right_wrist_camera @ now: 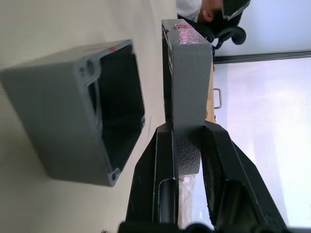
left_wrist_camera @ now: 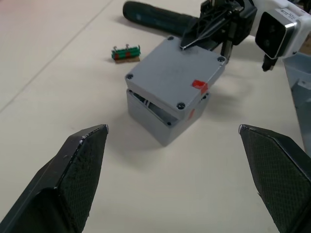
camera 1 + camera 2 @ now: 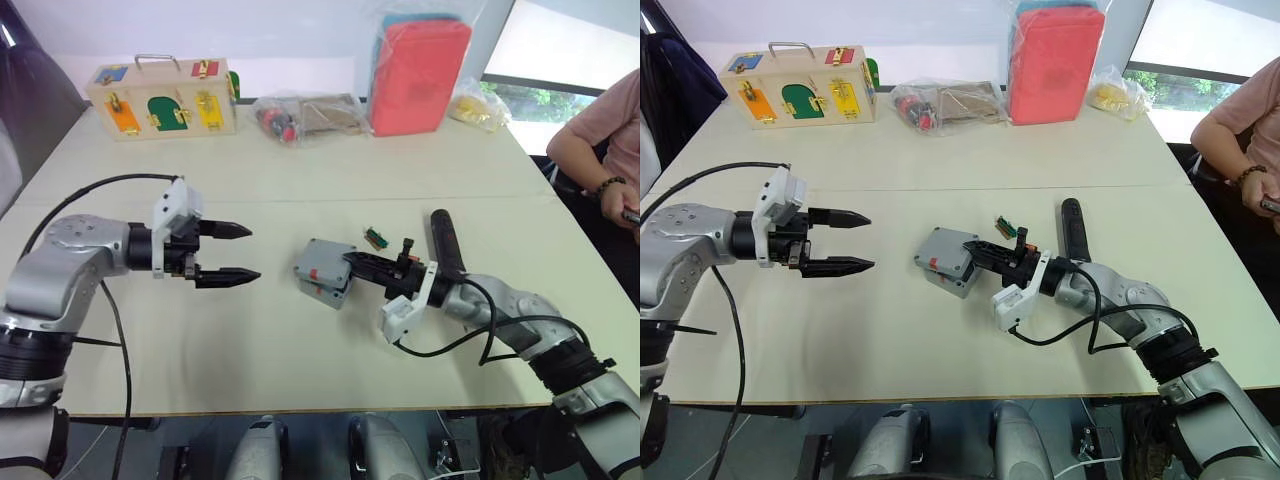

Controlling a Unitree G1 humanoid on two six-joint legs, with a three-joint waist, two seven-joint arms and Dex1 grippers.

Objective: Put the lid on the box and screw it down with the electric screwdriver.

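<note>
The right gripper (image 1: 187, 145) is closed on one edge of the lid (image 2: 176, 77), with one black finger on each face of the thin grey plate. In the right wrist view the lid stands between the fingers and the open box (image 1: 77, 109) lies just beside it, with its dark inside visible. In the left wrist view the lid sits over the top of the box (image 2: 163, 119), tilted and a little shifted, so a gap shows at one corner and the box's dark inside is seen under it; a small red mark is on the lid and another on the box side below it. The box stands on the pale table (image 3: 300, 350), near its middle, between the two arms. The left gripper (image 3: 228, 252) hovers above the table well apart from the box, on the robot's left, its two fingers spread wide and holding nothing, pointing toward the box. The electric screwdriver (image 3: 446, 240) lies on the table just behind the right wrist. A small green connector piece (image 3: 376, 238) lies near the box, on its far side.
</note>
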